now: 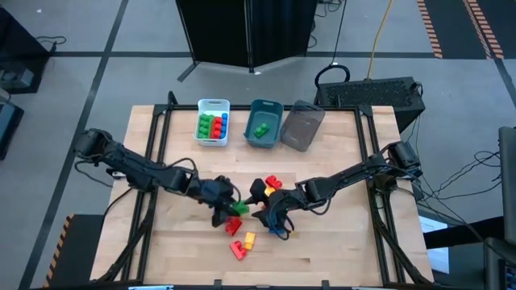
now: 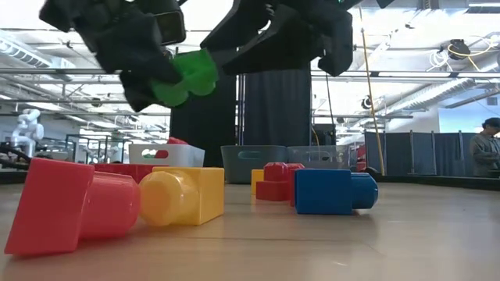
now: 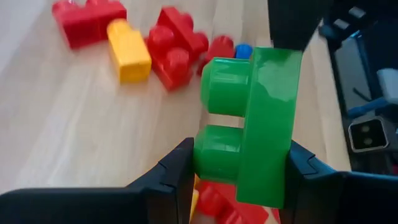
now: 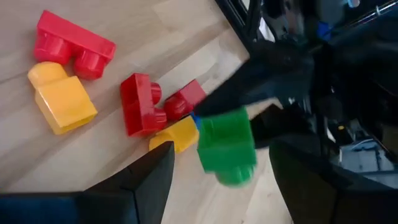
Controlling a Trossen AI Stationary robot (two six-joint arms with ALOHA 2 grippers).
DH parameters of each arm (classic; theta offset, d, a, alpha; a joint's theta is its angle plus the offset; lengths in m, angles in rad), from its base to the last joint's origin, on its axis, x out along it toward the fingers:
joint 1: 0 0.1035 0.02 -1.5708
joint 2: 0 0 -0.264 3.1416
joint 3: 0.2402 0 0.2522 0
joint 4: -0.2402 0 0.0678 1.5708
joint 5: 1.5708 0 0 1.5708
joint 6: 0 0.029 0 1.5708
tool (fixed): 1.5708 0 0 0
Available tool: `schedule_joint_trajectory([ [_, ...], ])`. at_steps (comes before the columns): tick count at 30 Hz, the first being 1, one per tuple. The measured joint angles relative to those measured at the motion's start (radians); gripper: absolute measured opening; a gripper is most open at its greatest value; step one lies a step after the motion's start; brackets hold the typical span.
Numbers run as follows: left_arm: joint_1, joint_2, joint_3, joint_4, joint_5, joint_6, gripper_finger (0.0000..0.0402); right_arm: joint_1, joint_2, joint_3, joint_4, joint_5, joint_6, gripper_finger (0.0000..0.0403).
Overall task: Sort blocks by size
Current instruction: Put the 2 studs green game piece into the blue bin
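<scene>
Bins: white bin [image 1: 201,105] holds several blocks, teal bin [image 1: 275,137] one green, grey bin [image 1: 310,121] apparently none. Left gripper [image 1: 228,205] clamps green block [image 3: 256,127] aloft; right gripper [image 1: 272,217], jaws apart, hovers over the loose pile [image 1: 242,240] left to sort.

Centre of high view crowded: left gripper [image 1: 228,205], clamped on a green two-stud plastic brick [image 1: 238,207], sits just beside right gripper [image 1: 270,216], fingers spread; little gap between them. Loose red and yellow studded bricks [image 1: 240,240] block the wood directly below the pair. More red, yellow and blue bricks [image 1: 271,187] lie under the right arm. White bin [image 1: 214,121], teal bin [image 1: 264,123] and grey bin [image 1: 301,125] line the upper edge. Bare wooden tabletop [image 1: 347,242] lower right and lower left gives open passage.
</scene>
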State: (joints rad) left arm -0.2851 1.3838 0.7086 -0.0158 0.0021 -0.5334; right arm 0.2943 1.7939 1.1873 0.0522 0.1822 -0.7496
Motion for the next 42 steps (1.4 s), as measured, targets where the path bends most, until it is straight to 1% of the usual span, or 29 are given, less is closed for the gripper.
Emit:
schedule_joint_trajectory([
  [4, 0.047, 0.000, 0.000, 0.025, 0.049, 0.045, 0.0127, -0.009, 0.000, 0.000, 0.006, 0.000, -0.028, 0.0249],
  [9, 0.093, 0.000, 0.000, 0.075, 0.108, 0.060, 0.0127, -0.034, 0.000, 0.000, 0.006, 0.000, -0.030, 0.0249],
  [18, 0.143, 0.000, 0.000, 0.091, 0.123, 0.086, 0.0127, -0.046, 0.000, 0.000, 0.057, 0.000, -0.030, 0.0246],
  [21, 0.151, 0.000, 0.000, 0.091, 0.124, 0.096, 0.0127, -0.049, 0.000, 0.000, 0.054, -0.002, -0.030, 0.0230],
  [25, 0.155, 0.000, 0.000, 0.107, 0.127, 0.098, 0.0127, -0.058, 0.000, 0.000, 0.036, -0.002, -0.030, 0.0195],
  [27, 0.156, 0.000, 0.000, 0.116, 0.154, 0.098, 0.0127, -0.060, 0.000, 0.000, 0.035, -0.005, -0.029, 0.0180],
  [29, 0.156, 0.000, 0.000, 0.124, 0.185, 0.097, 0.0127, -0.059, 0.000, 0.000, 0.039, -0.010, -0.030, 0.0169],
  [34, 0.156, 0.000, 0.000, 0.126, 0.189, 0.097, 0.0128, -0.060, 0.000, 0.000, 0.036, -0.011, -0.031, 0.0147],
  [38, 0.156, 0.000, 0.000, 0.129, 0.184, 0.095, 0.0142, -0.060, -0.001, 0.000, 0.034, -0.005, -0.034, 0.0128],
  [42, 0.156, 0.000, 0.000, 0.137, 0.181, 0.099, 0.0164, -0.060, -0.001, 0.000, 0.033, -0.005, -0.031, 0.0123],
])
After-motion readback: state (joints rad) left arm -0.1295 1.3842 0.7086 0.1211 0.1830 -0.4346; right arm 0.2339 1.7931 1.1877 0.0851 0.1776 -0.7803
